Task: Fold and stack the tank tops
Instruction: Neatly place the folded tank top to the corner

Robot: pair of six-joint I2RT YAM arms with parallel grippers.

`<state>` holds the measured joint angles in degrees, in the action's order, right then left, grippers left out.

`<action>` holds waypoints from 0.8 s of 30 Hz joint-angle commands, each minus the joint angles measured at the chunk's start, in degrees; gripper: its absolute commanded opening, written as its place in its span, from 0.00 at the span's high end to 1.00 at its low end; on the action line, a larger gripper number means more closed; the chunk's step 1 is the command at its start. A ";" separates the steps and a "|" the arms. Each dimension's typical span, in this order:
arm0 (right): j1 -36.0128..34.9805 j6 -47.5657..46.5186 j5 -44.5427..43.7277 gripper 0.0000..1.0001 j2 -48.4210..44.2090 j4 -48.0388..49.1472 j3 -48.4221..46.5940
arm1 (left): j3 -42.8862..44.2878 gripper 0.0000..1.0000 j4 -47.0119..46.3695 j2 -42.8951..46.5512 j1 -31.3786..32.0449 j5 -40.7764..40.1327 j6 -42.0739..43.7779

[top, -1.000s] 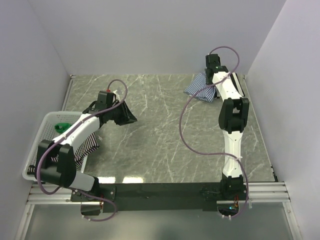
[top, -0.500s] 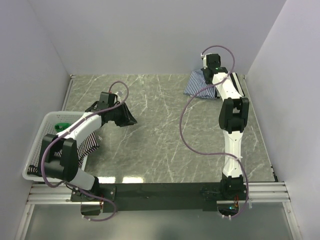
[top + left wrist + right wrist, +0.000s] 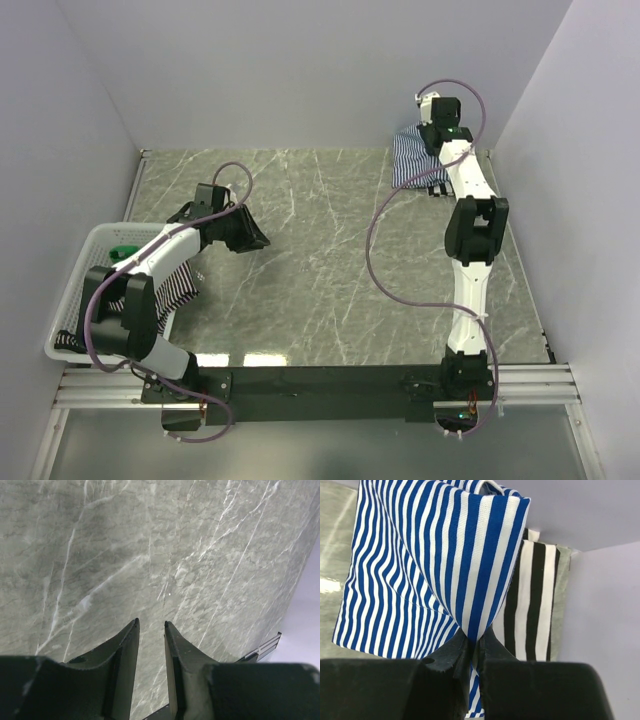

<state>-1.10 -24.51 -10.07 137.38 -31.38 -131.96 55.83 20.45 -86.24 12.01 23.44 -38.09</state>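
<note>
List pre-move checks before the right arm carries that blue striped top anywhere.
1. Right gripper pinching blue-striped tank top: ok.
2. Black-and-white tank top outside that pinch: ok.
3. Left gripper empty, jaws slightly apart: ok.
4. Bare table between the arms for spreading: ok.
5. Blue top's hem off the table: not yet.

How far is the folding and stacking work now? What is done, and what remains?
Done: a black-and-white tank top lies flat in the far right corner. In hand: the right hand pinches a blue-and-white tank top, lifted by it. Left: at least one striped top hangs over the rim of the basket; the left hand is empty.
</note>
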 commanded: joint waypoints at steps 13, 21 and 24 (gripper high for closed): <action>4.70 -0.89 1.71 1.00 -4.93 4.22 -0.23 | 0.59 0.67 -1.37 -1.30 -0.85 2.14 1.61; 6.29 0.78 2.95 1.00 -6.86 5.80 1.79 | 0.51 0.67 -1.38 -1.13 -0.94 2.40 1.61; 6.99 1.66 3.56 1.00 -7.21 5.89 1.88 | 0.50 0.67 -1.38 -0.78 -0.94 2.22 1.61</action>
<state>4.86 -24.43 -7.16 135.55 -29.54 -130.02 55.83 20.40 -87.18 11.42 24.43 -38.06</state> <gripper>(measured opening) 0.080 0.328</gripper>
